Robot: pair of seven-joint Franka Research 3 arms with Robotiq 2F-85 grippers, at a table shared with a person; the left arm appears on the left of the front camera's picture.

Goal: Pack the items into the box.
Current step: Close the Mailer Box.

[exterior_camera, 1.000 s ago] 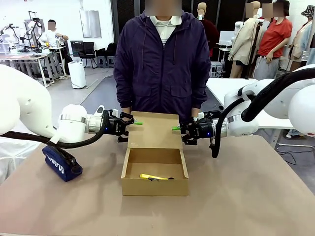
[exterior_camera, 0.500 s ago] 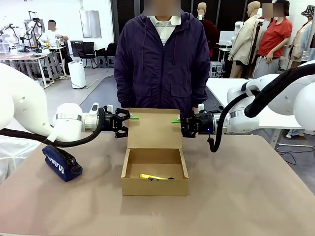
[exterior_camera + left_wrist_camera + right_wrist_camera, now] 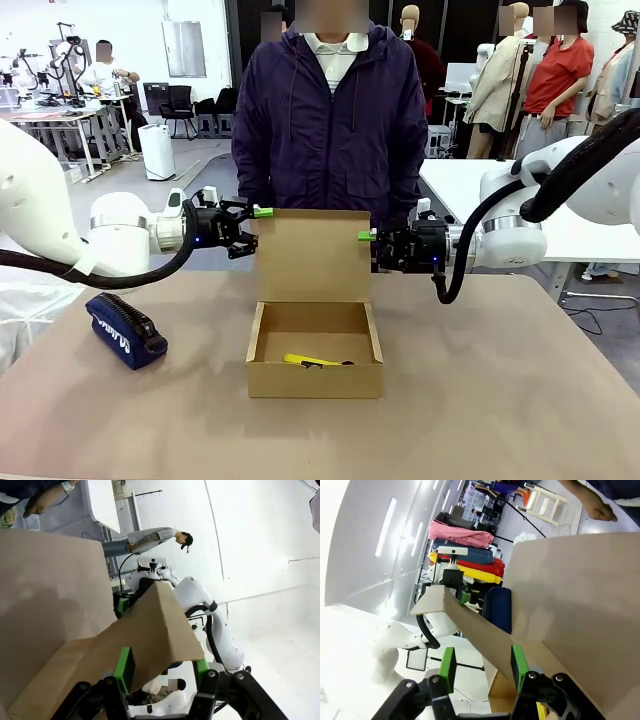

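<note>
Box (image 3: 314,362) sits mid-bench (image 3: 520,400), knife (image 3: 310,359) lying inside by its front wall. Lid (image 3: 312,255) stands upright at the box's rear — left pincer (image 3: 252,226) clamps its left edge, right pincer (image 3: 370,248) its right edge, likely to fold it shut evenly. Pouch (image 3: 125,330) left of box.

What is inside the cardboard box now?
Inside the cardboard box, a yellow-and-black utility knife lies near the front wall. A small dark object sits beside it. The front wall covers the floor nearest the camera.
</note>
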